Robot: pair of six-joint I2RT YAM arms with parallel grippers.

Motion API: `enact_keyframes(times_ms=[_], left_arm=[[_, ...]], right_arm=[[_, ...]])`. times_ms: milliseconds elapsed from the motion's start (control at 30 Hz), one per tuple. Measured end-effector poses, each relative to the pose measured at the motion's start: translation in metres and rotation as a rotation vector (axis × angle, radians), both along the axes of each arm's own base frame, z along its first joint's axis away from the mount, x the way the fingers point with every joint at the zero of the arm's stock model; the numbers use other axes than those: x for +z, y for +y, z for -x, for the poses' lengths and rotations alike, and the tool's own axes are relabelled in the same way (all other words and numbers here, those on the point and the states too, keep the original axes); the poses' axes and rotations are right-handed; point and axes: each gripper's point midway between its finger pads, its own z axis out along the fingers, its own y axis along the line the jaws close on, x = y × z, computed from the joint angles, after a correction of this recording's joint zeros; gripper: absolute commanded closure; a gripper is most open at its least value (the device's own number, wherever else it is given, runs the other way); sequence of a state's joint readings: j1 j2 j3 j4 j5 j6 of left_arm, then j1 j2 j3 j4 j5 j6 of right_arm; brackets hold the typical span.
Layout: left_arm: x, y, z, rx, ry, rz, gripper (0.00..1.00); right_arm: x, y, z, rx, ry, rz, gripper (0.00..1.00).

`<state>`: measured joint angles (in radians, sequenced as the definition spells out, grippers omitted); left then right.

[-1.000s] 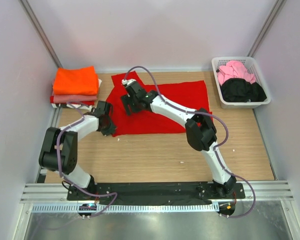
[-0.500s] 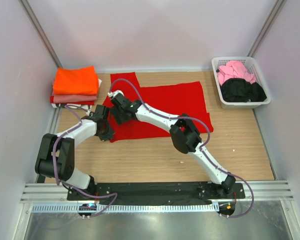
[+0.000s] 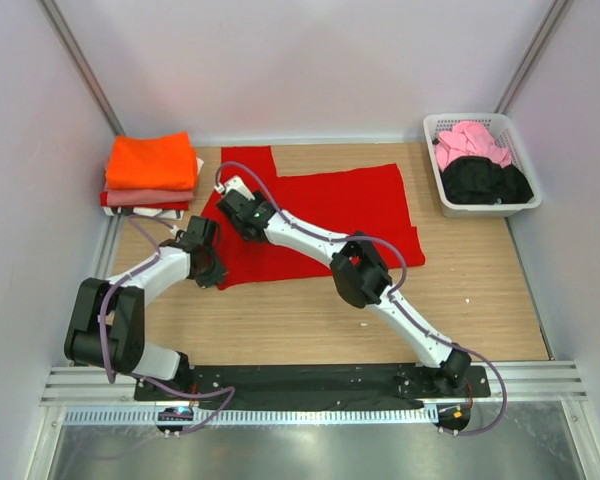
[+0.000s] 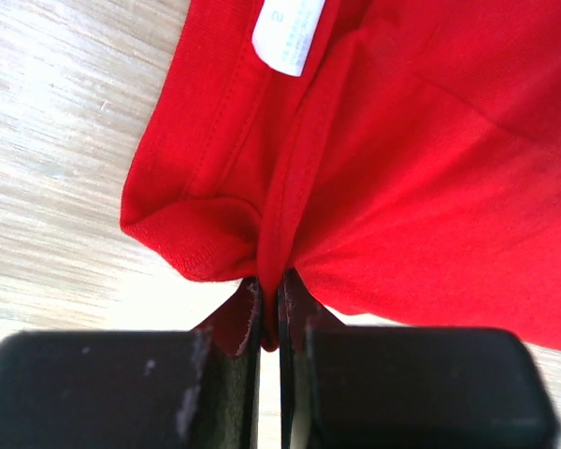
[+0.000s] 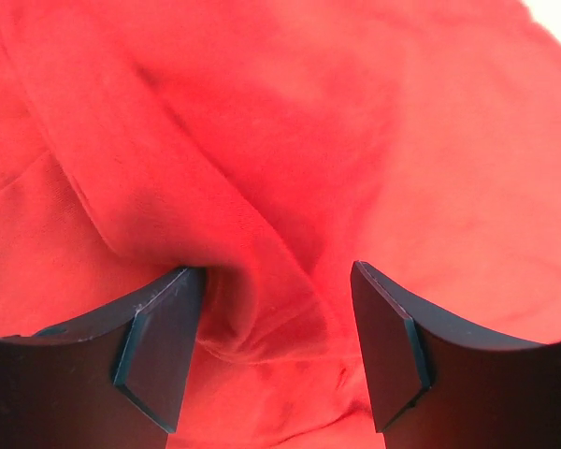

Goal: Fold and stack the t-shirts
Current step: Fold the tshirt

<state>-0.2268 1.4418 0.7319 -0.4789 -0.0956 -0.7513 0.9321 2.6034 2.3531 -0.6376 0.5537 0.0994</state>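
Pressed together, the 2 fingers of your left gripper (image 4: 269,297) pinch a gathered fold at the near-left edge of the red t-shirt (image 3: 350,205), right beside a stitched hem corner. A white label (image 4: 292,33) sits on the cloth further up. The knit is smooth and matte and puckers into creases where it is clamped.

Behind that gripper, in the far-left corner, you have a squared stack of folded cloth, with the orange t-shirt (image 3: 152,160) on top and the salmon-pink t-shirt (image 3: 145,197) under it. What lies below those 2 is too thin a sliver to name.

The red t-shirt lies across the middle of the pale wood-grain table (image 3: 310,310), mostly flat on its right part, with 1 flap reaching toward the back wall. Your right arm lies diagonally over it and hides a strip of the cloth.

At the shirt's left part, your right gripper (image 5: 271,281) has its dark, wedge-shaped fingers spread, and a soft ridge of red cloth bulges up between them without being clamped.

Far right, well apart from the red cloth, the white slatted basket (image 3: 490,210) holds the crumpled pink t-shirt (image 3: 470,140) at the back and the black t-shirt (image 3: 485,182) in front.
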Motion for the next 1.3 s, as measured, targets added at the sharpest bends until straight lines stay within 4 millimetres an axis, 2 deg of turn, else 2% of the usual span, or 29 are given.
enact_keyframes(times_ms=[100, 200, 300, 433, 500, 567, 600, 633, 700, 733, 800, 867, 967, 1067, 1167, 1233, 1300], left_arm=[[0.000, 0.000, 0.001, 0.000, -0.001, 0.000, 0.99], [0.000, 0.001, 0.002, 0.001, -0.001, -0.002, 1.00], [0.000, 0.002, 0.003, 0.001, -0.002, -0.005, 1.00], [0.000, 0.002, 0.004, 0.002, 0.000, -0.008, 1.00], [0.000, 0.002, 0.004, 0.003, 0.000, -0.008, 0.97], [0.000, 0.003, 0.004, 0.003, 0.000, -0.009, 0.88], [0.000, 0.003, 0.005, 0.003, 0.002, -0.011, 0.79], [0.000, 0.004, 0.005, 0.003, 0.005, -0.015, 0.57], [0.003, 0.005, 0.007, -0.003, 0.001, -0.021, 0.40], [0.006, 0.006, 0.009, 0.004, 0.000, -0.023, 0.25], [0.015, 0.009, 0.014, 0.008, -0.008, -0.027, 0.16], [0.029, 0.011, 0.017, 0.014, -0.031, -0.029, 0.16], [0.064, 0.013, 0.010, 0.026, -0.119, -0.030, 0.15], [0.099, 0.013, -0.005, 0.041, -0.228, -0.018, 0.15], [0.113, 0.009, -0.017, 0.043, -0.280, 0.001, 0.18], [0.107, 0.005, -0.025, 0.036, -0.273, 0.012, 0.20], [0.091, -0.001, -0.033, 0.025, -0.237, 0.022, 0.25]], right_arm=[[0.004, -0.008, -0.013, -0.017, -0.032, 0.027, 0.27], [0.019, -0.021, -0.032, -0.047, -0.080, 0.038, 0.23], [0.041, -0.046, -0.067, -0.112, -0.141, 0.024, 0.20], [0.068, -0.105, -0.121, -0.243, -0.212, -0.006, 0.17], [0.076, -0.137, -0.137, -0.302, -0.224, -0.006, 0.15], [0.079, -0.166, -0.139, -0.347, -0.211, -0.002, 0.14], [0.083, -0.178, -0.133, -0.362, -0.194, 0.000, 0.14], [0.086, -0.186, -0.122, -0.371, -0.177, -0.005, 0.14], [0.096, -0.192, -0.093, -0.367, -0.143, -0.048, 0.13], [0.106, -0.192, -0.077, -0.361, -0.136, -0.078, 0.13], [0.122, -0.191, -0.047, -0.347, -0.127, -0.153, 0.12], [0.142, -0.193, -0.016, -0.329, -0.128, -0.240, 0.11], [0.161, -0.206, 0.026, -0.317, -0.124, -0.362, 0.10], [0.155, -0.232, 0.049, -0.347, -0.097, -0.457, 0.11], [0.114, -0.262, 0.065, -0.408, -0.001, -0.502, 0.15], [0.078, -0.281, 0.076, -0.460, 0.086, -0.499, 0.15], [0.051, -0.294, 0.089, -0.495, 0.157, -0.488, 0.16]])
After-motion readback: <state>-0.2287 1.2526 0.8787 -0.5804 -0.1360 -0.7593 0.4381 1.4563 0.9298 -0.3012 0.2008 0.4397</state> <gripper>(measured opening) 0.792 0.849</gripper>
